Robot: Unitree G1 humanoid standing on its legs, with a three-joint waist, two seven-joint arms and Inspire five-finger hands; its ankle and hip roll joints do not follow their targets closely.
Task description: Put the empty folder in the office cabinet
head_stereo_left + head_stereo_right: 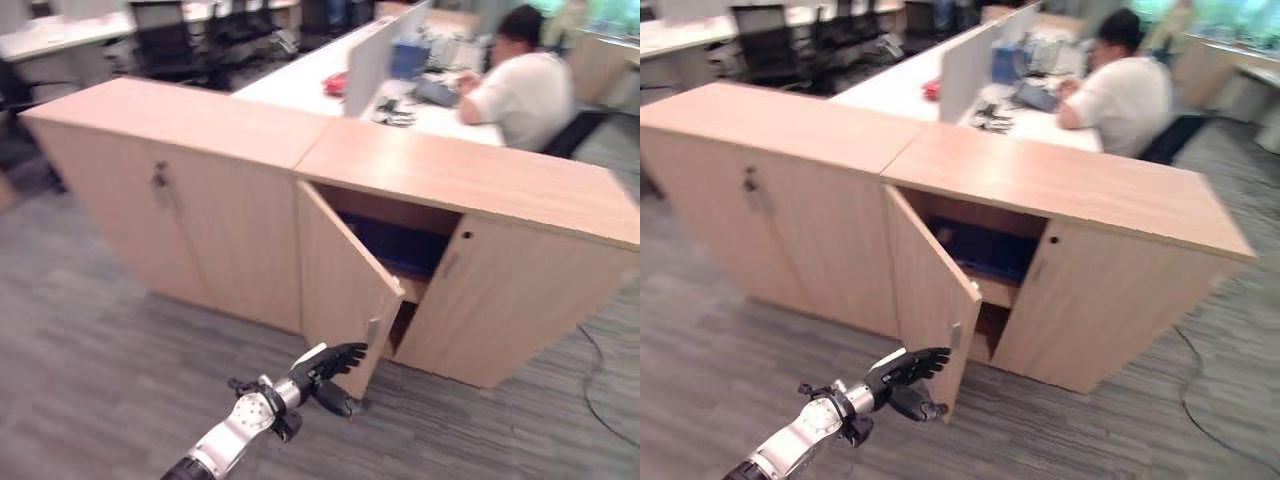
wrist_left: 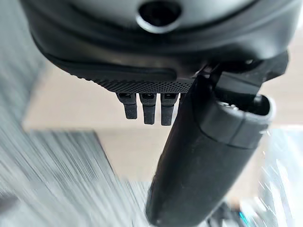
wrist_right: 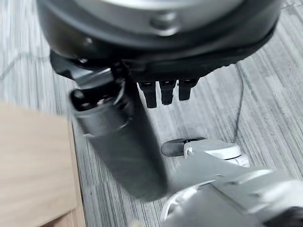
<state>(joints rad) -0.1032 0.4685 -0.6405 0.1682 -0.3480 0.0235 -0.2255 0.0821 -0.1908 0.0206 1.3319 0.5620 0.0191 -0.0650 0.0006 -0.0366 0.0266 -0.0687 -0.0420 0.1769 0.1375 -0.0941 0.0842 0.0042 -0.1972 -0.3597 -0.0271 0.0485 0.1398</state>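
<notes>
Folder (image 1: 400,245): a blue shape, apparently the folder, lies on the cabinet's upper shelf, well beyond the left hand (image 1: 330,365). That hand, fingers straight and holding nothing, reaches to the free edge of the open door (image 1: 340,280) by its handle (image 1: 372,335). Right hand (image 3: 142,137) hangs relaxed above the floor. Step judged: closing; next, push the door shut.

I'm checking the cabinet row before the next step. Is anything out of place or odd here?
One thing: the right cabinet's left door stands swung open while the other doors are shut, showing a blue folder on the upper shelf. The left hand is at that door's lower edge, fingers straight. Nothing looks spilled or damaged.
</notes>
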